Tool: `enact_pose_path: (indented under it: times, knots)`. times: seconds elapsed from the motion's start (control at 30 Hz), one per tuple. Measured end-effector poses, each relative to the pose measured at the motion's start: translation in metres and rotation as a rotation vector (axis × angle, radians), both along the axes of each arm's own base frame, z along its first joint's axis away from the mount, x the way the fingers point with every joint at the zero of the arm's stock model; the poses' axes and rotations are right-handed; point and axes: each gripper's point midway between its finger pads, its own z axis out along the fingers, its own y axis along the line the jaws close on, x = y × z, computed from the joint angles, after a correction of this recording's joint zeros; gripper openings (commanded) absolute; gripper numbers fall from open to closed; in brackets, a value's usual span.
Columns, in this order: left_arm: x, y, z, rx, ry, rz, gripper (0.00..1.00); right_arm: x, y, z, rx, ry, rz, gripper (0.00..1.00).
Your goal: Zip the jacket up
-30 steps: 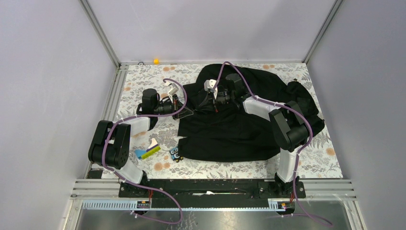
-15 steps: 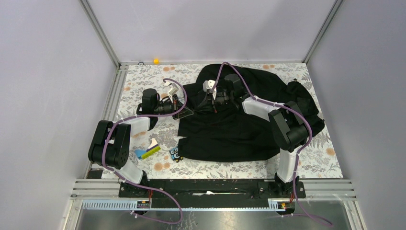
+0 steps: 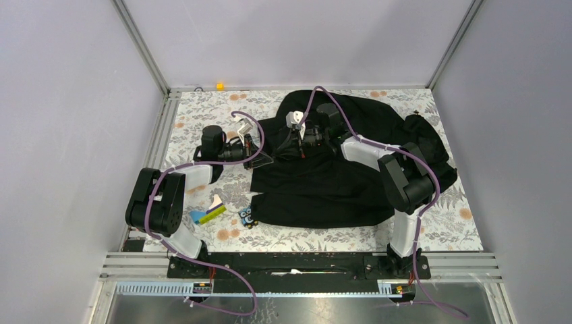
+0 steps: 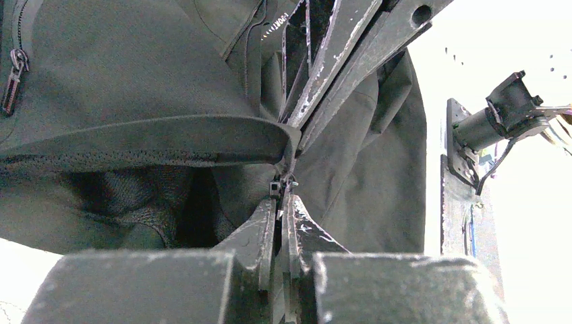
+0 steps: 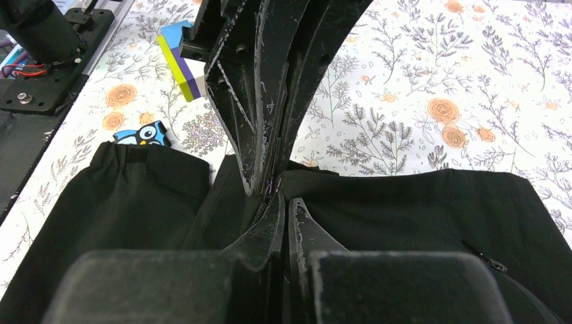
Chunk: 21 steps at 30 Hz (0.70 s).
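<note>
Left gripper (image 4: 280, 197): fingers pressed together, clamped on the bottom end of the zipper of the jacket (image 4: 135, 81). Only the left wrist view shows this small black zipper part.

Right gripper (image 5: 283, 200): fingers together as well, pinching the jacket's front edge at the zipper line. The tips of the 2 grippers meet almost nose to nose.

From above, the jacket lies spread over the right and far part of the table (image 3: 465, 223). The pinch point at its left edge is hidden there by the wrists and a purple cable (image 3: 324, 101).

The right wrist view shows 2 items the left wrist view does not. An owl toy (image 5: 145, 133) sits just beside a gathered cuff, and a yellow and blue block (image 5: 179, 61) lies near it. A pocket zipper pull (image 4: 13, 71) lies flat on the fabric.
</note>
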Motion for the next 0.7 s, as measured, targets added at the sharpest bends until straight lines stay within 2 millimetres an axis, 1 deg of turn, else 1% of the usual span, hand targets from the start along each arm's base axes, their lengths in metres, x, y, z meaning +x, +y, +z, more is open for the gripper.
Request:
enact_pose_path:
  times: [0.17,0.27,0.43,0.6,0.7]
  knots:
    - [0.001,0.000,0.001,-0.001,-0.013,0.000,0.00,0.000,0.000,0.000,0.000,0.006,-0.001,0.00]
    - [0.001,0.000,0.002,-0.003,-0.036,0.002,0.00,0.002,-0.004,0.000,0.001,0.011,-0.006,0.00]
    - [0.001,0.002,0.003,0.014,-0.078,0.021,0.00,0.005,-0.013,-0.007,-0.021,0.000,-0.010,0.00]
    - [0.003,0.004,0.010,0.034,-0.145,0.032,0.00,0.005,-0.013,-0.007,-0.017,-0.014,-0.008,0.00]
    - [0.003,0.004,0.009,0.038,-0.151,0.030,0.00,0.003,-0.013,-0.008,-0.015,-0.018,-0.007,0.00]
